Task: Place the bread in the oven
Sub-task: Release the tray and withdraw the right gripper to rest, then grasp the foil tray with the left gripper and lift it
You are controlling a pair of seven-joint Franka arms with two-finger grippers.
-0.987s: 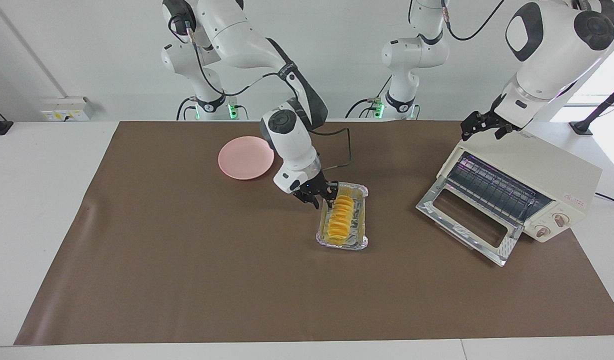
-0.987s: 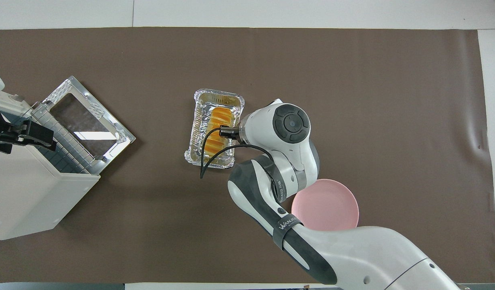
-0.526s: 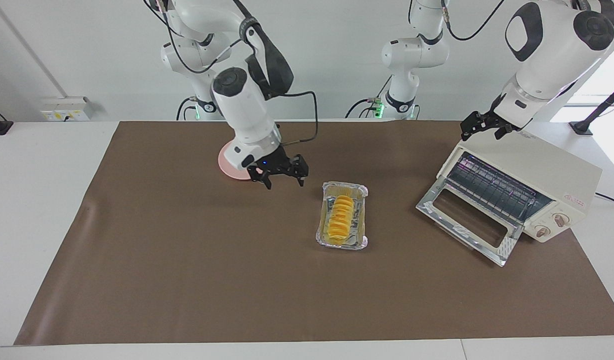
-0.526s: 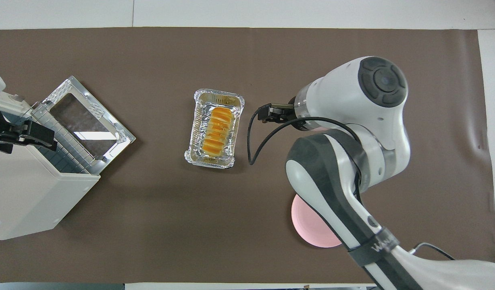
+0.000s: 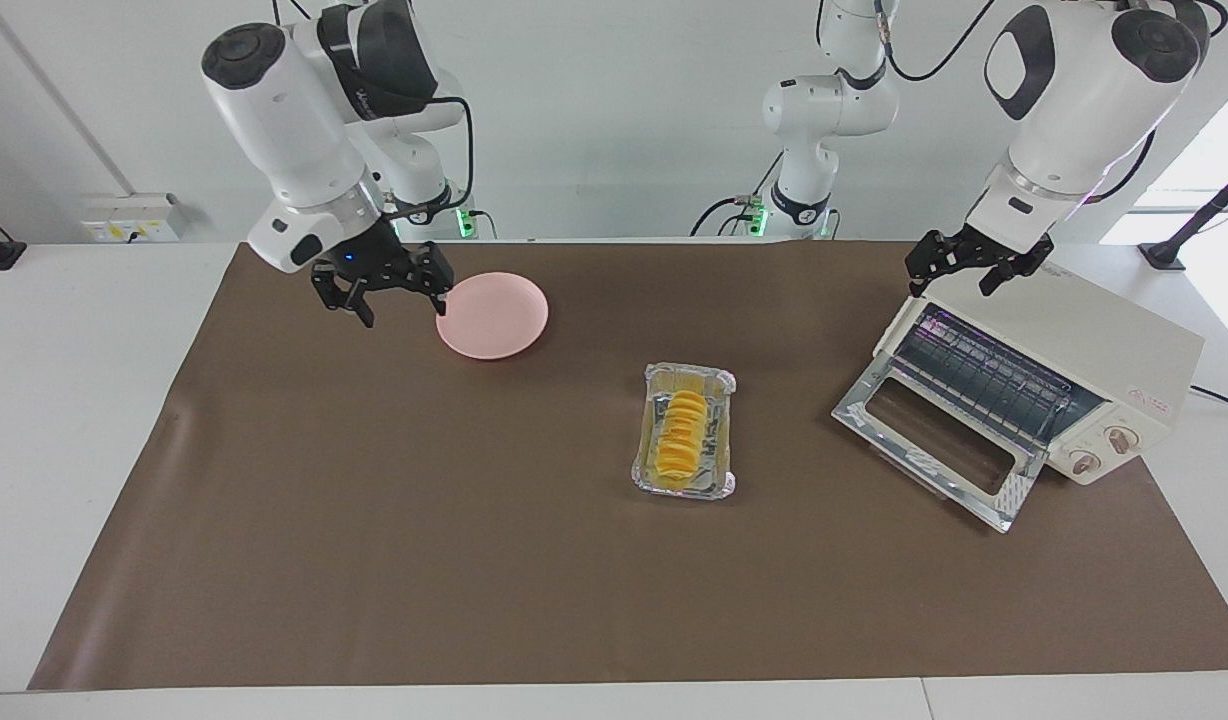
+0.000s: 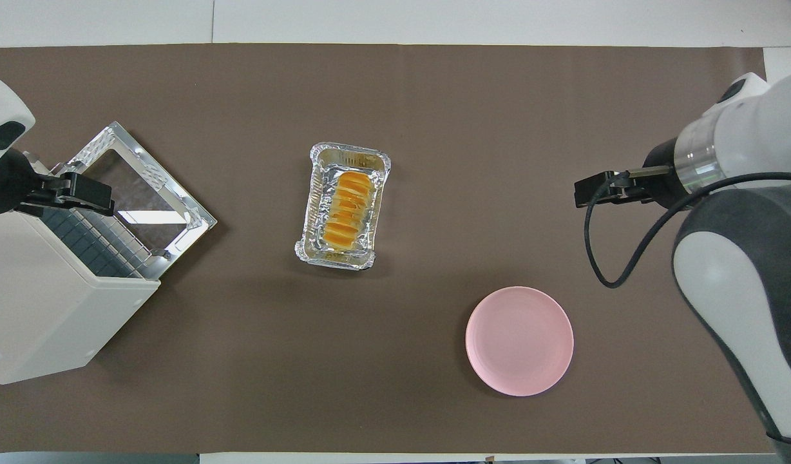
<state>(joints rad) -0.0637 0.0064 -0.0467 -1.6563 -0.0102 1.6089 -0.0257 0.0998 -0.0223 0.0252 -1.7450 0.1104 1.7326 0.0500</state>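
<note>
The bread (image 5: 682, 432) is a ridged golden-yellow loaf lying in a silver foil tray (image 5: 715, 485) in the middle of the mat; the overhead view shows the bread (image 6: 348, 210) in the tray (image 6: 318, 193) too. The cream-white oven (image 5: 1094, 340) stands at the left arm's end, its glass door (image 5: 934, 440) folded down and the wire rack showing; it also shows in the overhead view (image 6: 41, 309). My right gripper (image 5: 379, 292) is open and empty, raised over the mat beside the pink plate, well away from the bread. My left gripper (image 5: 959, 268) is open and hovers over the oven's top front edge.
A pink plate (image 5: 492, 315) lies on the brown mat (image 5: 374, 520), nearer to the robots than the tray and toward the right arm's end. The open oven door juts out over the mat toward the tray.
My right gripper has left the foil tray, risen and swung empty toward the right arm's end, past the plate. The bread stays in the tray. My left gripper shifted only slightly.
</note>
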